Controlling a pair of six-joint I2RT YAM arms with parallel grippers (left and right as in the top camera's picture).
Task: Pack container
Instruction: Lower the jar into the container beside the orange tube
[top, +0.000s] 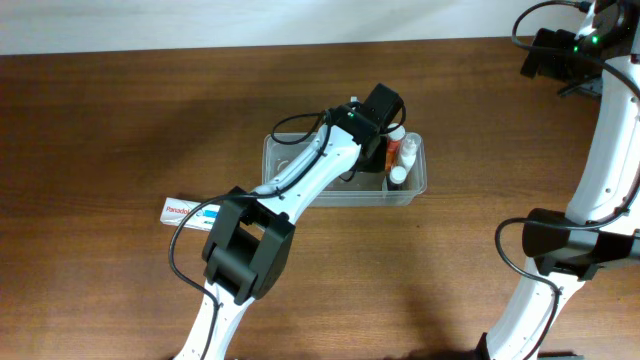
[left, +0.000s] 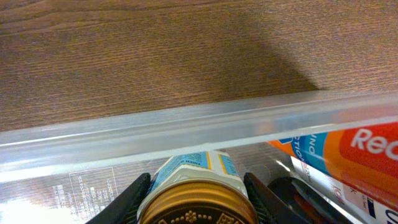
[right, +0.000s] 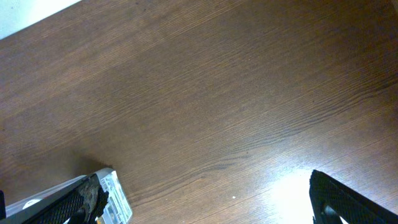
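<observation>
Container (top: 290, 152), a clear tub, sat near mid-bench with its long sides running left to right; bench (top: 120, 120) of dark wood grain. Left arm reached down into the right half of the tub. Left wrist view: left fingers (left: 129, 202) closed on a jar (left: 196, 200) with a gold lid and a blue-and-white label, one finger touching each side of it. The jar was inside the tub, close to its long wall, whose rim (left: 186, 124) crossed the view just beyond the label. An orange-and-white pack (left: 354, 155) lay in the tub just beside the jar. Overhead view: small white bottles (top: 406, 153) stood at the tub's right end, next to the arm's wrist. A white-and-blue medicine box (top: 184, 211) lay on the bench outside the tub, to its left, partly under the left arm. Right fingers (right: 348, 200) stood wide apart, gripping nothing, over bare wood at the far right corner, well apart from the tub.
</observation>
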